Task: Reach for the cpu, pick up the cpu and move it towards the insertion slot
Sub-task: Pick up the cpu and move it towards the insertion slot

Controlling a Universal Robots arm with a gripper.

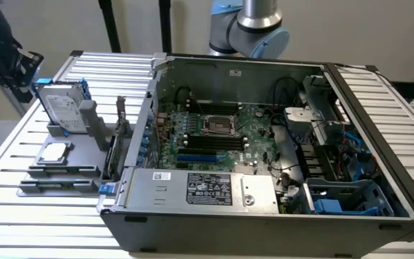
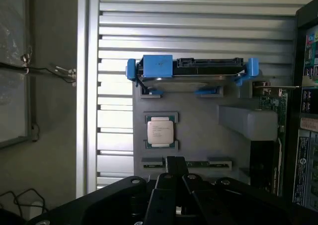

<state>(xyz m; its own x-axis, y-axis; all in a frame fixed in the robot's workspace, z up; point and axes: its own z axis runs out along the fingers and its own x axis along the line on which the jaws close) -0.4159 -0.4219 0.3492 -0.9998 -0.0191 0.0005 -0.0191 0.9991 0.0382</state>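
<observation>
On the grey tray (image 2: 198, 135), cpu (image 2: 160, 131) lying flat, print unreadable, claw (image 2: 175, 166) apart from it, grip state unclear

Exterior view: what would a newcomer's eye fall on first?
The open computer case takes the exterior view's centre and right, its green motherboard bearing the shiny slot. At the exterior view's left, the cpu lies flat on a grey holder, the blue-framed hard drive upright next to it.
</observation>
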